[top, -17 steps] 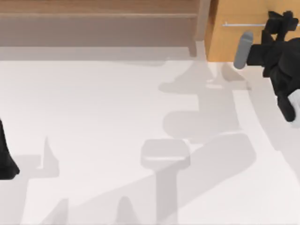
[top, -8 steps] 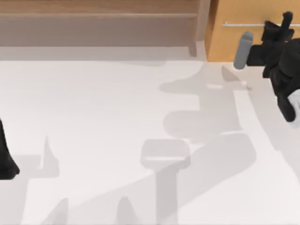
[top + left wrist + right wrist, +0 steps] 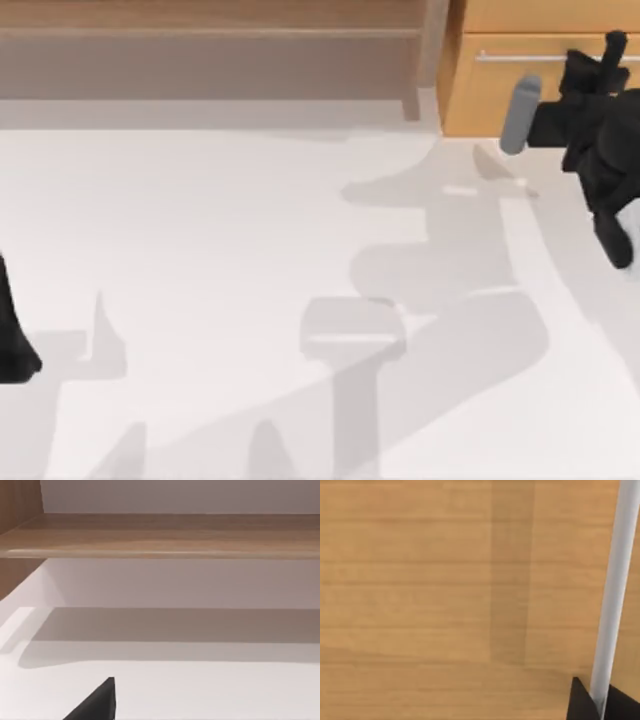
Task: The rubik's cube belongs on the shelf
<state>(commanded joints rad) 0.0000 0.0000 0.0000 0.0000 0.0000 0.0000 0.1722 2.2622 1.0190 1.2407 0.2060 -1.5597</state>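
Left arm (image 3: pixel 15 345): parked at the table's left edge, low in the top view; claw state cannot be told.
Table (image 3: pixel 200 260): white, crossed by grey shadows.
Shelf (image 3: pixel 210 45): long light-brown board along the far edge, upright post at its right end (board also seen edge-on from the left wrist (image 3: pixel 165 536)).
Rubik's cube: position cannot be told.
Drawer cabinet (image 3: pixel 480 90): orange wood, just right of the shelf post.
Bar handle (image 3: pixel 520 57): metal, across the drawer front.
Right gripper (image 3: pixel 610 50): at the bar handle; right wrist view has the bar (image 3: pixel 615 590) running between dark fingertips (image 3: pixel 582 702), fingers closed around it.
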